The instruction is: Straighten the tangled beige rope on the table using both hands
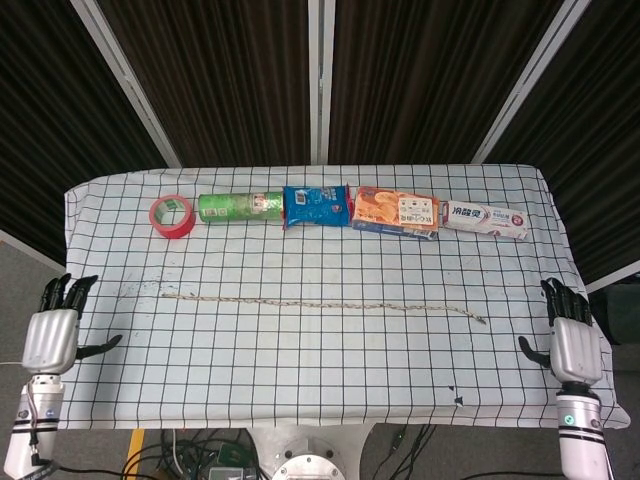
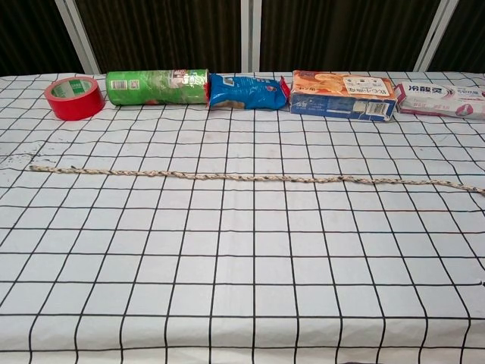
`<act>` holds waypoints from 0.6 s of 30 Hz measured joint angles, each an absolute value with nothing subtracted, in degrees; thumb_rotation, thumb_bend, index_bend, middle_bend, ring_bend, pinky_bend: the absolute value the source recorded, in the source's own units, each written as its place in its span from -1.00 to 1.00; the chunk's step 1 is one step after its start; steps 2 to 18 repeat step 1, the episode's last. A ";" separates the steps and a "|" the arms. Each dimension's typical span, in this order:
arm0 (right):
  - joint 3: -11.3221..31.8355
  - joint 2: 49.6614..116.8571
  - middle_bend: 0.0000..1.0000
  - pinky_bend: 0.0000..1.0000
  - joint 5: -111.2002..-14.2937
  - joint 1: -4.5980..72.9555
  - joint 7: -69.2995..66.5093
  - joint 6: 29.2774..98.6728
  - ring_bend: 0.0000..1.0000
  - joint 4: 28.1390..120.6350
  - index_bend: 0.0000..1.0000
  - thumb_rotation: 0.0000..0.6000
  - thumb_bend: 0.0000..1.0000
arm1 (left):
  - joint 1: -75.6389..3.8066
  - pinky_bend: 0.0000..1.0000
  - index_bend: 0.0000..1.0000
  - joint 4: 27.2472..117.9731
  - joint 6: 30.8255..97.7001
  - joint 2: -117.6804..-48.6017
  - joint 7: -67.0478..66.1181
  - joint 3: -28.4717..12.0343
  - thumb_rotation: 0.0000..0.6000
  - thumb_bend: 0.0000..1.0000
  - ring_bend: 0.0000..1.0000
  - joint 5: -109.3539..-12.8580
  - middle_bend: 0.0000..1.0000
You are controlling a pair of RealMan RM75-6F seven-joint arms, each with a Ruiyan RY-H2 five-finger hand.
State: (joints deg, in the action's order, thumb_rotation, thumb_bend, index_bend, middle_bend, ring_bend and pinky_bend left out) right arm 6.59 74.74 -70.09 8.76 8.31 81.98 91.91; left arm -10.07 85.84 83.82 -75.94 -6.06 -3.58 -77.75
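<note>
Rope laid out straight, both hands off the surface [image 1: 300,400]

The beige rope [image 1: 320,303] lies in a nearly straight line across the surface's middle; the left hand [image 1: 52,335] and right hand [image 1: 573,345] hang at opposite side edges, fingers spread, holding nothing.

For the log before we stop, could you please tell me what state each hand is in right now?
Left hand: open, holding nothing, off the table's left edge.
Right hand: open, holding nothing, at the right edge.

rope [image 1: 320,303] mid-table, seemingly straight, before package row [image 1: 340,209]
</note>
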 measured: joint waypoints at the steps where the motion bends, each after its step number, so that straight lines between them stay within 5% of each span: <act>1: 6.64 74.79 -1.00 -1.00 -70.47 8.75 8.28 82.04 -1.00 91.80 -1.00 1.00 -0.62 | -10.11 -0.97 -0.79 85.95 83.63 -75.93 -6.05 -3.64 0.61 -1.00 -1.00 -77.82 -0.76; 18: 6.64 74.79 -1.00 -1.00 -70.47 8.75 8.28 82.04 -1.00 91.80 -1.00 1.00 -0.62 | -10.11 -0.97 -0.79 85.95 83.63 -75.93 -6.05 -3.64 0.61 -1.00 -1.00 -77.82 -0.76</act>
